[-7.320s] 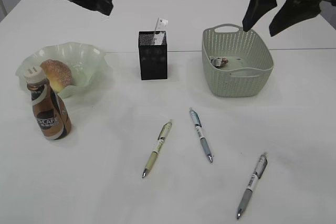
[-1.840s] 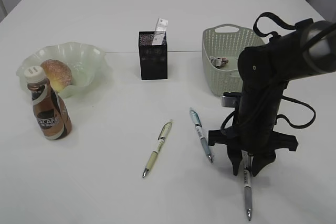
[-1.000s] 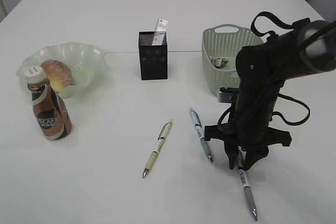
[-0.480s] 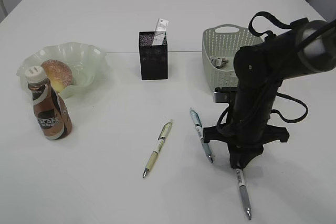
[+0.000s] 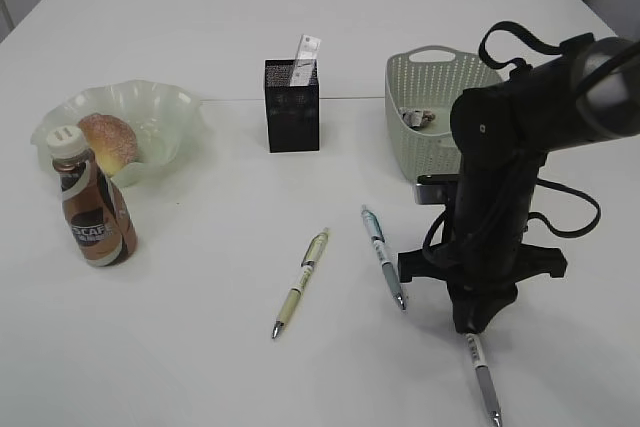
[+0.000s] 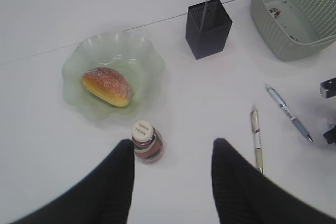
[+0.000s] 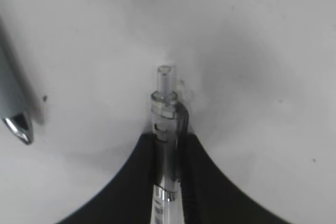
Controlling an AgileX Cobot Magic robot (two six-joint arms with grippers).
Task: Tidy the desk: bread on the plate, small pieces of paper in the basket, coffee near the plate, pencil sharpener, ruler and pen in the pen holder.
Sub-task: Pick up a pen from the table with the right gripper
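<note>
Exterior view shows bread (image 5: 108, 139) plated, coffee (image 5: 92, 210) beside, ruler (image 5: 302, 59) in pen holder (image 5: 291, 105), paper in basket (image 5: 450, 147); right pincer (image 5: 472, 325) clamping grey pen (image 5: 482, 377) on tabletop (image 5: 200, 347), left pincer (image 6: 173, 153) agape, two pens waiting.

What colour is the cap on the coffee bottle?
White, on the brown coffee bottle; clearest from above in the left wrist view.
</note>
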